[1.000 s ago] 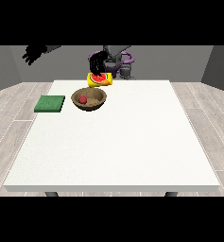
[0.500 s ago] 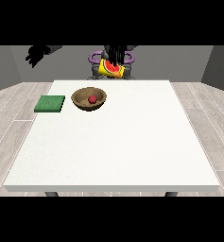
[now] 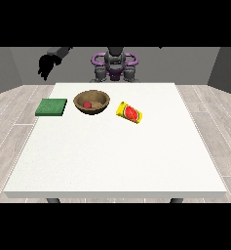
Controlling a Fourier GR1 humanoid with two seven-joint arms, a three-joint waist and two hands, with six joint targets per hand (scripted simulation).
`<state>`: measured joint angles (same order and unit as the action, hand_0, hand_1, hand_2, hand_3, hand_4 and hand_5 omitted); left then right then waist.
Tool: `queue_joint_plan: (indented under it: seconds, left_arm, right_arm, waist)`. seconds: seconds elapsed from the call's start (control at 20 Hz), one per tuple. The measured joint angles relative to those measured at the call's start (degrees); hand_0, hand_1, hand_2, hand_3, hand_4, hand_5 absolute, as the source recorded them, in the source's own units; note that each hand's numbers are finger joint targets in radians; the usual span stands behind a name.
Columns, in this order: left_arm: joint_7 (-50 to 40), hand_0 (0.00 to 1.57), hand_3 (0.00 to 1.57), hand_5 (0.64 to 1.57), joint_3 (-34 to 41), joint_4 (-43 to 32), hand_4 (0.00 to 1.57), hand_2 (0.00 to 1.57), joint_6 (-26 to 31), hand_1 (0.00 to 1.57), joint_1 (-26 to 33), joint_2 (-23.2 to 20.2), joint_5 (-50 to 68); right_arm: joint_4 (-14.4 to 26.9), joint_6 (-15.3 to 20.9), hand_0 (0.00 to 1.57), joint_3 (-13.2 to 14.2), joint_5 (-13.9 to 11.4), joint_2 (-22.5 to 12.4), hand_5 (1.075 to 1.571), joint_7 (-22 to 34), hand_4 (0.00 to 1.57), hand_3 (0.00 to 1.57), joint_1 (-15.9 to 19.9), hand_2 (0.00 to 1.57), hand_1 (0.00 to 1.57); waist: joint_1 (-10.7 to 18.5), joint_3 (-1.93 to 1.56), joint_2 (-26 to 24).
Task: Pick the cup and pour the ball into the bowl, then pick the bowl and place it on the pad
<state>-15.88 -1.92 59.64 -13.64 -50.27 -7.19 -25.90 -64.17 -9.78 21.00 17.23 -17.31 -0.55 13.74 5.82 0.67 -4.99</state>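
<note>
The white table (image 3: 117, 161) is filling most of the view, and its whole near half is lying bare. All items are sitting in the far half, toward the robot (image 3: 115, 66). The green pad (image 3: 51, 107) is lying flat close to the table's left edge. Just to its right, apart from it, the brown bowl (image 3: 92, 102) is standing upright with the red ball (image 3: 87, 104) resting inside. The yellow cup (image 3: 129, 112), bearing a watermelon print, is lying tipped on its side right of the bowl, not touching it. The hand at the view's left (image 3: 45, 65) is hanging in the air beyond the table's far-left corner, holding nothing, fingers pointing downward and relaxed. The other hand is not showing.
</note>
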Motion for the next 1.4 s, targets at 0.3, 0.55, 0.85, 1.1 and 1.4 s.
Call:
queue_joint_plan:
  seconds: [0.3,0.55,0.85,1.1,1.4]
  left_arm:
    - [5.6,0.0,0.0,1.561,12.5,3.7,1.05,0.0,14.2,0.0,0.9,-5.9,19.0]
    - [6.0,0.0,0.0,1.558,18.8,4.0,1.04,0.0,23.7,0.0,0.7,-12.4,28.0]
    - [7.2,0.0,0.0,1.542,22.3,5.6,1.0,0.0,29.0,0.0,3.8,-17.4,32.9]
    - [7.2,0.0,0.0,1.532,25.4,5.6,1.01,0.0,31.4,0.0,6.0,-21.8,36.0]
    - [6.2,0.0,0.0,1.534,25.8,9.7,1.01,0.0,31.7,0.0,7.0,-23.0,38.5]
  right_arm:
    - [1.9,2.6,0.0,0.2,-0.9,3.9,1.567,-4.7,0.74,0.0,-2.2,0.0,0.0]
    - [5.2,3.5,0.0,0.2,-1.1,6.4,1.566,-9.2,0.72,0.0,-1.0,0.0,0.0]
    - [12.3,3.7,0.0,-0.3,-1.9,8.1,1.558,-15.4,0.58,0.0,2.4,0.0,0.0]
    - [16.6,4.1,0.0,-2.0,-2.8,9.4,1.553,-17.6,0.53,0.0,5.4,0.0,0.0]
    - [24.2,1.7,0.0,-0.8,-2.4,7.6,1.549,-24.2,0.48,0.0,8.6,0.0,0.0]
  waist:
    - [4.2,-0.41,3.8]
    - [5.2,-0.61,7.6]
    - [4.7,-0.69,11.0]
    - [2.4,-0.69,11.6]
    - [3.0,-0.33,14.7]
